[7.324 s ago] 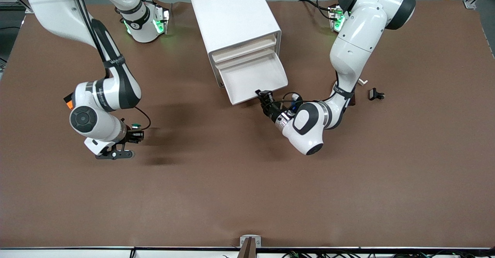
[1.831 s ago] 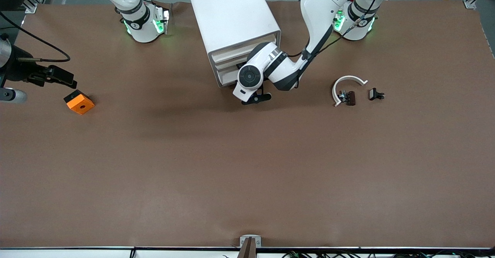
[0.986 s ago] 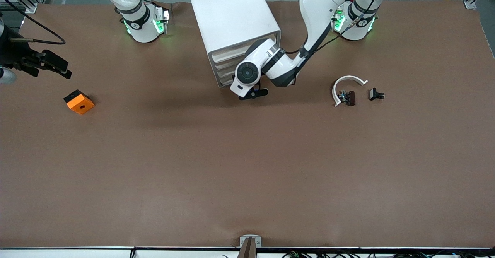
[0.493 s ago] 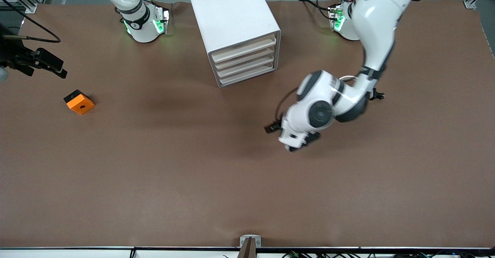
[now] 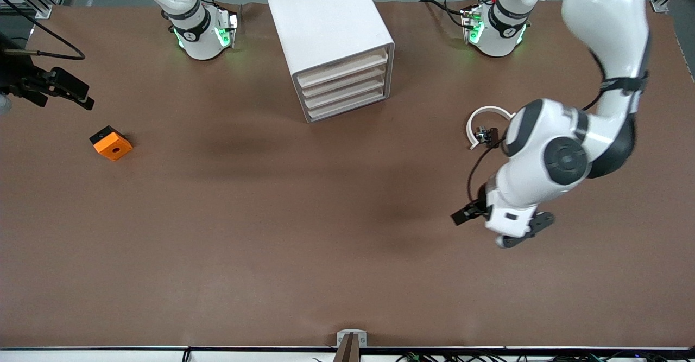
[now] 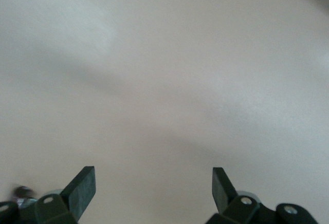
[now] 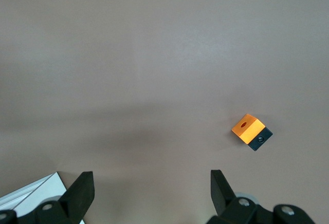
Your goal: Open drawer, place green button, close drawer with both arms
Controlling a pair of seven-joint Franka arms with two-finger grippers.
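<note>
The white cabinet (image 5: pixel 326 20) stands at the back middle with all its drawers pushed in; the lowest drawer (image 5: pixel 347 109) shows only its cream front. The button is out of view. My left gripper (image 5: pixel 462 215) is open and empty, up over bare brown table toward the left arm's end; the left wrist view shows its spread fingertips (image 6: pixel 85 183) over bare table. My right gripper (image 5: pixel 81 96) is open and empty at the right arm's end of the table, over the spot by the orange cube (image 5: pixel 111 143). The cube also shows in the right wrist view (image 7: pixel 249 129).
A white curved piece (image 5: pixel 486 113) with small dark parts (image 5: pixel 488 134) lies beside the left arm's elbow (image 5: pixel 564 158), which covers part of them. A white corner (image 7: pixel 28 196) shows in the right wrist view. Brown table (image 5: pixel 304 232) spreads nearer the camera.
The left arm has pushed the lowest drawer shut, then swung away from the cabinet toward its own end of the table and the camera. The right gripper has risen well up and opened wide.
</note>
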